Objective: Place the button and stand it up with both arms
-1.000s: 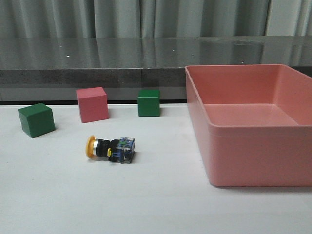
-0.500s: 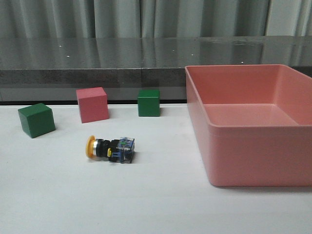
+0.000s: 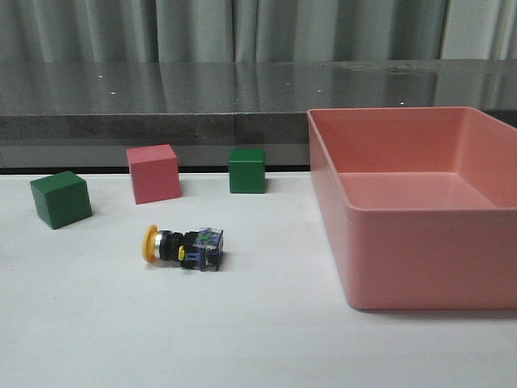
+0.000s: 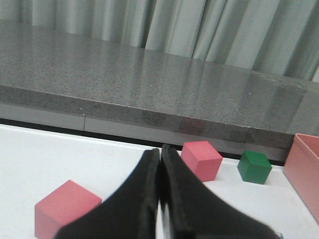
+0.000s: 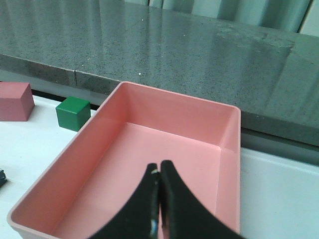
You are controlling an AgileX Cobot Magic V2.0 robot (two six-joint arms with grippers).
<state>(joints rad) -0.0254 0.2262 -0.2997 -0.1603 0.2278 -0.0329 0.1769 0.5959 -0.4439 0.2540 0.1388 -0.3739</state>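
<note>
The button (image 3: pixel 182 246) lies on its side on the white table, left of centre in the front view, with its yellow-orange cap to the left and its clear-blue base to the right. Neither gripper shows in the front view. In the left wrist view my left gripper (image 4: pixel 160 152) is shut and empty, above the table, with cubes beyond it. In the right wrist view my right gripper (image 5: pixel 159 167) is shut and empty, above the pink bin (image 5: pixel 219 144). A dark sliver at the edge of the right wrist view (image 5: pixel 1 178) may be the button.
A large pink bin (image 3: pixel 327 174) stands on the right. Behind the button stand a green cube (image 3: pixel 60 199), a pink cube (image 3: pixel 153 173) and another green cube (image 3: pixel 246 170). The left wrist view shows another pink cube (image 4: pixel 67 206) near the fingers. A grey ledge runs behind.
</note>
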